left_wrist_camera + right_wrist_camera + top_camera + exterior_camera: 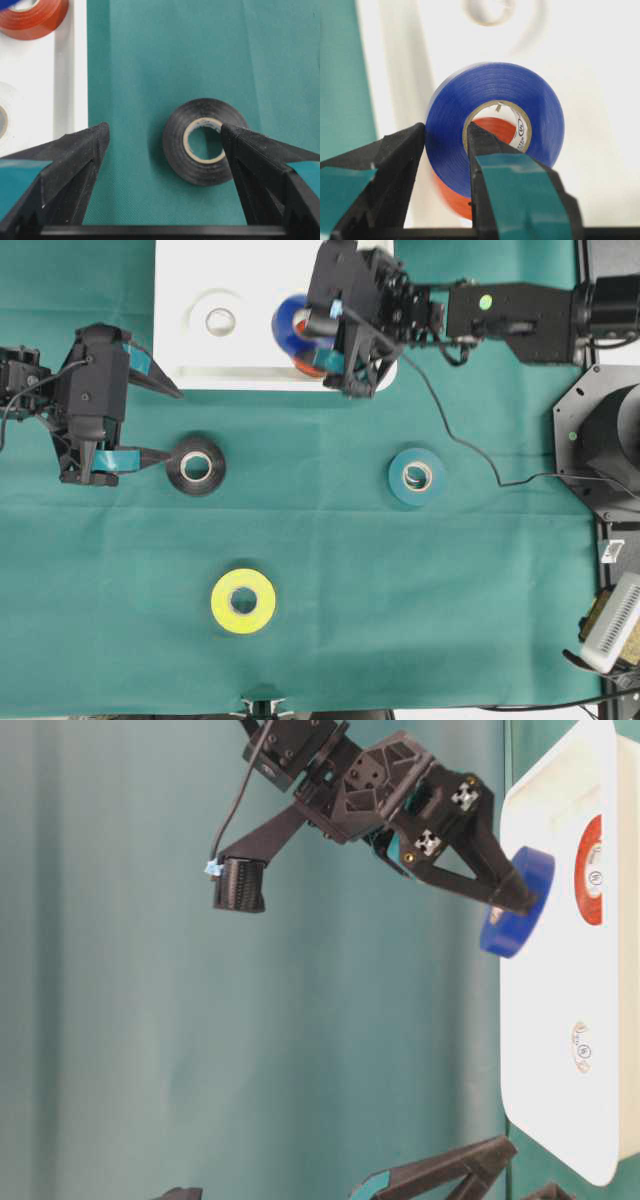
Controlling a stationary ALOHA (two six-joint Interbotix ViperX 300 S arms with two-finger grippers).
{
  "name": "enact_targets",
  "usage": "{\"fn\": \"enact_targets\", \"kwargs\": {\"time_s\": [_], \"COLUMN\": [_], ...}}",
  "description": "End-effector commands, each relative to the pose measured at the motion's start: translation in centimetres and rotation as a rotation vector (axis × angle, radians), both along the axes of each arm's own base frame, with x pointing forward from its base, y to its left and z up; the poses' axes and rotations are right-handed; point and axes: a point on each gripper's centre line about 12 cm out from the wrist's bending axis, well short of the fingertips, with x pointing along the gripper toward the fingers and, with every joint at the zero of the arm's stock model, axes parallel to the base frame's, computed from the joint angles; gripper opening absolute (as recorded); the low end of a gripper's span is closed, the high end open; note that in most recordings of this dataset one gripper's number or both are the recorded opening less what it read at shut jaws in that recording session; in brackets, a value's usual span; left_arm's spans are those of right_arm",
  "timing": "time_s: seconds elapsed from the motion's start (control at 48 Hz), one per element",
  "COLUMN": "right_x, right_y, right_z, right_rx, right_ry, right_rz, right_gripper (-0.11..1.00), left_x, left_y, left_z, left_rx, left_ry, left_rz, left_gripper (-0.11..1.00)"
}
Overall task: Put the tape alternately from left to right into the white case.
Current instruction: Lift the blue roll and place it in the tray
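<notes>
Right gripper [445, 145]: jaws clamped on the wall of the blue roll [495, 125], one finger outside the rim, the other through the pale core. The right wrist view shows this pinch; through the core it also shows the red roll [492, 129] lying underneath. The table-level view alone shows the blue roll [517, 902] held clear of the floor of the white case [545, 1050], with the red roll [590, 870] flat inside.

Left gripper [165, 137]: jaws spread wide, holding nothing. The left wrist view shows the black roll [205, 141] flat on the green cloth [175, 50] between the fingers, one fingertip [235, 137] overlapping its rim at 3 o'clock; whether it touches cannot be told.

Overhead view: the white case [180, 300] sits at 12 o'clock on the cloth, with the white roll [219, 318] inside, at 9 o'clock from the blue roll [295, 325]. The black roll [197, 466] lies at 9 o'clock from the teal roll [417, 477]; the yellow roll [243, 601] lies at 6 o'clock, well apart from both. All rolls are small rings with pale cores; the red core label bears printed marks too small to read.
</notes>
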Motion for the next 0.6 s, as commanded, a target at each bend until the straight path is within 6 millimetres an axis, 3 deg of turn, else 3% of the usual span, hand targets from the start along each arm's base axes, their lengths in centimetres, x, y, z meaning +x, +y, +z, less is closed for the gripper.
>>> {"fn": "enact_targets", "kwargs": {"time_s": [0.0, 0.334, 0.584], "right_x": [-0.4, -2.4, -2.9], "right_y": [-1.3, -4.8, -5.6], "right_z": [1.4, 0.3, -0.8], "right_rx": [-0.022, -0.016, -0.008], "right_ry": [-0.040, -0.005, 0.006], "right_rz": [-0.027, -0.130, -0.150], "right_gripper": [-0.09, -0.09, -0.09], "left_x": [0.2, 0.2, 0.2], "left_y": [-0.1, -0.1, -0.1], "left_z": [1.0, 0.9, 1.0], "left_rx": [0.001, 0.001, 0.001], "left_ry": [-0.035, -0.034, -0.035], "left_rz": [-0.004, -0.004, -0.004], "left_gripper": [0.74, 0.74, 0.74]}}
